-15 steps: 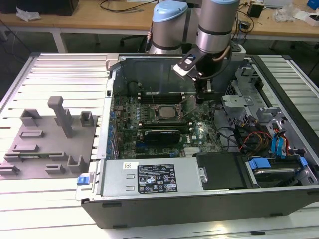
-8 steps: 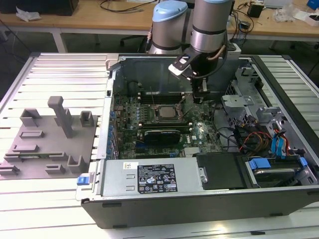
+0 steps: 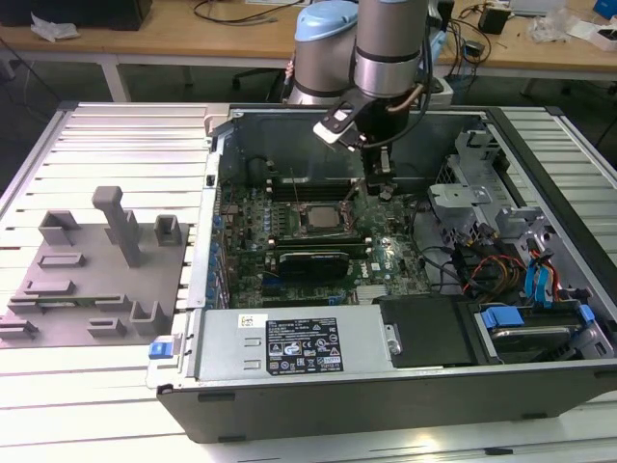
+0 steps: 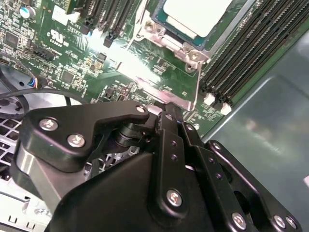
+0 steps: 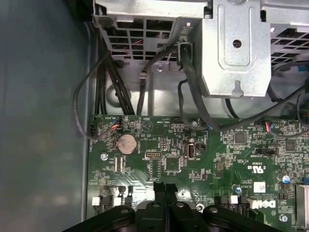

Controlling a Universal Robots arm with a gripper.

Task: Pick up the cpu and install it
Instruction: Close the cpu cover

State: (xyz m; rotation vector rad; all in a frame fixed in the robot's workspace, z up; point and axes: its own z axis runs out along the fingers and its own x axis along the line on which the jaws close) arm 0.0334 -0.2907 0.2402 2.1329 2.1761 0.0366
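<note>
Your black two-finger gripper [image 3: 379, 185] hangs inside the open dark-grey metal computer case [image 3: 386, 405], low over the green motherboard [image 3: 386, 253]. In the first wrist view its fingers [image 5: 159, 191] are pressed together, and you can see nothing clamped between them. The second wrist view shows the same closed tip just beside a corner of the silvery metal socket frame [image 4: 166, 53]. You cannot tell whether it touches the board there.

The cpu [image 3: 318, 218], a small flat square chip with a shiny silver-grey metal top, lies flat in that socket frame near the middle of the board. In the exterior view your gripper sits at about two o'clock from it, near but apart. Long black memory slots [image 4: 241, 63] run alongside the frame.

At six o'clock from the cpu, along the case's near wall, is a silver power supply box with a white label [image 3: 289, 342]. At nine o'clock from the case, a grey plastic fixture plate with upright blocks [image 3: 96, 280] rests on the ribbed aluminium table [image 3: 116, 135].

The first wrist view shows you a round silver coin cell [image 5: 127, 143] on the board, black cables [image 5: 193, 87] and a bare metal drive cage [image 5: 231, 48].
</note>
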